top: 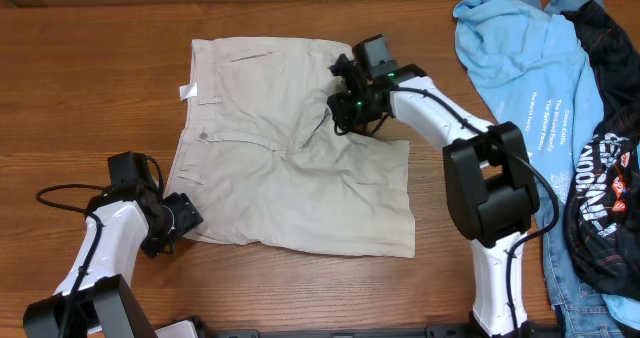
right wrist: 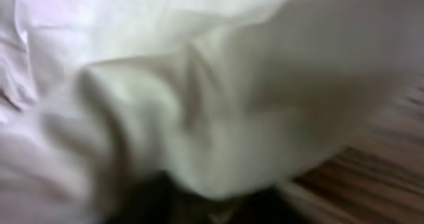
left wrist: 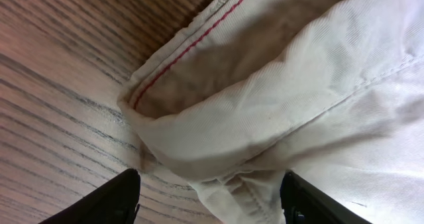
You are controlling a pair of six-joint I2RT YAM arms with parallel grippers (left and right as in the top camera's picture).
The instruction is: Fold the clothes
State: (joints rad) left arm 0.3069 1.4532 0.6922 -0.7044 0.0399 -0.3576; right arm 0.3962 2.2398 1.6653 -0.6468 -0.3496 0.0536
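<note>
The clothes, one pair of light beige shorts (top: 290, 148), lie spread flat on the wooden table, waistband to the left and legs to the right. My left gripper (top: 188, 218) is at their near left corner. In the left wrist view it (left wrist: 212, 201) stands open, with the folded corner of the shorts (left wrist: 265, 118) lying between its black fingers (left wrist: 116, 201). My right gripper (top: 343, 106) is closing on the cloth near the crotch. The right wrist view is blurred: bunched beige cloth (right wrist: 199, 98) bulges over the dark jaws of the gripper (right wrist: 218, 204), which look shut on it.
A light blue T-shirt with white print (top: 530, 68) and a black garment with a white graphic (top: 605, 168) lie heaped at the table's right side. Bare wood (top: 90, 88) shows left of the shorts. Cables trail by the left arm (top: 60, 193).
</note>
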